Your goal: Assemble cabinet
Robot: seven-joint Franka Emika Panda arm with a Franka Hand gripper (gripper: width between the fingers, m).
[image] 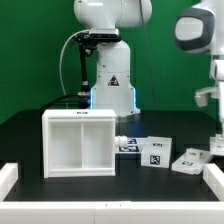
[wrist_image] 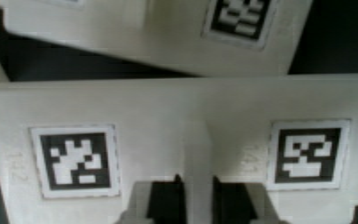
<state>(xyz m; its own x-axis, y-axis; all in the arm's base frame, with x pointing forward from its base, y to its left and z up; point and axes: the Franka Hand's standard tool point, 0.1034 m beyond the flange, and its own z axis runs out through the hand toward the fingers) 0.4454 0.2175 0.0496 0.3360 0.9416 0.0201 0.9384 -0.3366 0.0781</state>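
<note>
1. Exterior view: the cabinet (image: 80, 143) stands upright on the black table (image: 30, 125), toward the exterior view's left. Its open face is turned to the camera, and an upright partition splits it into two compartments.
2. The robot base (image: 110, 85) stands behind the cabinet. The arm (image: 212, 60) comes down along the exterior view's right edge, well apart from the cabinet. The frame edge cuts off its lower end.
3. Three small tagged panels are to the exterior view's right of the cabinet. The nearest panel (image: 128, 146) is just beside the cabinet's lower corner, the middle panel (image: 155, 152) comes next, and the far panel (image: 190, 160) is held above the table by the gripper.
4. Wrist view: a two-tag panel (wrist_image: 176, 125) fills most of the picture, and a second panel (wrist_image: 194, 35) with two tags lies beyond it. The cabinet is not seen here.
5. The gripper (wrist_image: 197, 205) shows only as blurred shapes close against the two-tag panel. The pincer is nearly closed, clamped on that panel.
</note>
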